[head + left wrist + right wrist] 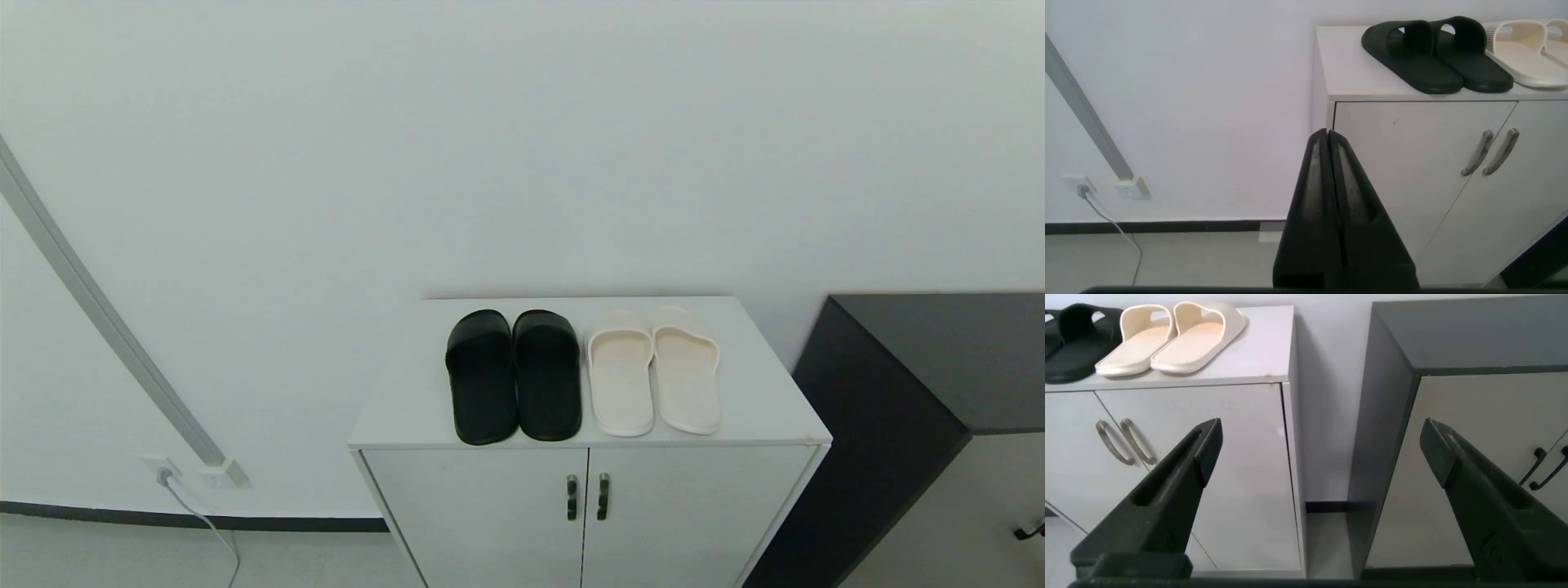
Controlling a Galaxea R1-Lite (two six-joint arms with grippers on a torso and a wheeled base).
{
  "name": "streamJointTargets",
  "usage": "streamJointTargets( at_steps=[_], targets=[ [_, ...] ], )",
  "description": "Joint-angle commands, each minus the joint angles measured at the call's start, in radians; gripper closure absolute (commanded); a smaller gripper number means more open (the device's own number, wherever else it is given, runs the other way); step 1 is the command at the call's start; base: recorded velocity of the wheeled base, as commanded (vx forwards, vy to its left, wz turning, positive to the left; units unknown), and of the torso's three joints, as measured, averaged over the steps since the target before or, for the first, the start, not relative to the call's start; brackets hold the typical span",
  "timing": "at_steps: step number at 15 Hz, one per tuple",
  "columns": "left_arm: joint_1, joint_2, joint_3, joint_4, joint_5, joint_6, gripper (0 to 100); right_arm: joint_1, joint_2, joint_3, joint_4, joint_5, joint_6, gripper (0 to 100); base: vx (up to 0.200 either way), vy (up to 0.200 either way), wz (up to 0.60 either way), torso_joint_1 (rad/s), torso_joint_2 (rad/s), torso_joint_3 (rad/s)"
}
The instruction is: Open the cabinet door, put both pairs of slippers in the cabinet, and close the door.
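Observation:
A white cabinet (408, 408) stands against the wall with both doors closed. Two metal handles (586, 496) meet at the middle of its front. On its top lie a pair of black slippers (513, 376) on the left and a pair of cream slippers (653, 369) on the right. My left gripper (1328, 140) is shut, with nothing in it, low in front of the cabinet's (1413, 180) left side. My right gripper (1319, 441) is open and empty in front of the cabinet's (1249, 457) right edge. The black slippers (1437, 53) and cream slippers (1172, 335) also appear in the wrist views.
A dark grey cabinet (898, 408) stands right beside the white one, with a narrow gap between them. On the wall to the left are a slanted grey conduit (98, 318) and a socket (163, 472) with a white cable hanging to the floor.

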Motion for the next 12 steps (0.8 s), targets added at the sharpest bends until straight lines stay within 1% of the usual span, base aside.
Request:
streamJointTargets(
  at_steps=[1, 2, 3, 4, 5, 6, 7, 8, 9, 10, 11, 12],
  targets=[
    [0.0, 0.001, 0.0, 0.0, 0.001, 0.0, 100, -0.001, 0.001, 0.0, -0.002, 0.0, 0.0, 0, 0.0, 0.0, 0.0, 0.0, 0.0, 0.0],
    [-0.002, 0.001, 0.0, 0.0, 0.0, 0.0, 100, -0.003, 0.003, -0.005, -0.003, -0.01, -0.011, 0, 0.0, 0.0, 0.0, 0.0, 0.0, 0.0],
    [0.0, 0.001, 0.0, 0.0, 0.0, 0.0, 100, -0.003, 0.069, -0.155, -0.014, -0.024, 0.044, 0, 0.0, 0.0, 0.0, 0.0, 0.0, 0.0],
    [0.0, 0.001, 0.0, 0.0, 0.0, 0.0, 100, -0.004, 0.155, -0.287, 0.012, -0.021, 0.119, 0, 0.0, 0.0, 0.0, 0.0, 0.0, 0.0],
    [0.0, 0.001, 0.0, 0.0, 0.0, 0.0, 100, -0.006, 0.216, -0.313, 0.041, -0.004, 0.104, 0, 0.0, 0.0, 0.0, 0.0, 0.0, 0.0],
    [0.0, 0.001, 0.002, 0.0, 0.0, 0.002, 100, -0.004, 0.371, -0.298, 0.078, 0.08, 0.014, 0, 0.0, 0.0, 0.0, 0.0, 0.0, 0.0],
    [0.0, 0.001, 0.0, 0.0, 0.0, 0.002, 100, 0.005, 0.564, -0.301, 0.038, 0.131, 0.017, 0, 0.0, 0.0, 0.0, 0.0, 0.0, 0.0],
    [-0.002, 0.001, 0.0, 0.0, 0.0, 0.002, 100, 0.04, 0.705, -0.319, -0.069, 0.131, 0.021, 0, 0.0, 0.0, 0.0, 0.0, 0.0, 0.0],
    [0.0, 0.001, 0.0, 0.0, 0.0, 0.002, 100, 0.097, 0.796, -0.336, -0.152, 0.12, 0.034, 0, 0.0, 0.0, 0.0, 0.0, 0.0, 0.0],
    [0.0, 0.001, 0.0, 0.0, -0.002, 0.002, 100, 0.213, 0.894, -0.377, -0.206, 0.049, 0.086, 0, 0.0, 0.0, 0.0, 0.0, 0.0, 0.0],
    [0.0, 0.001, 0.0, 0.0, 0.0, 0.002, 100, 0.411, 0.988, -0.437, -0.21, -0.112, 0.175, 0, 0.0, 0.0, 0.0, 0.0, 0.0, 0.0],
    [0.0, 0.001, 0.0, 0.0, 0.0, 0.002, 100, 0.58, 1.06, -0.488, -0.213, -0.245, 0.264, 0, 0.0, 0.0, 0.0, 0.0, 0.0, 0.0]
  ],
)
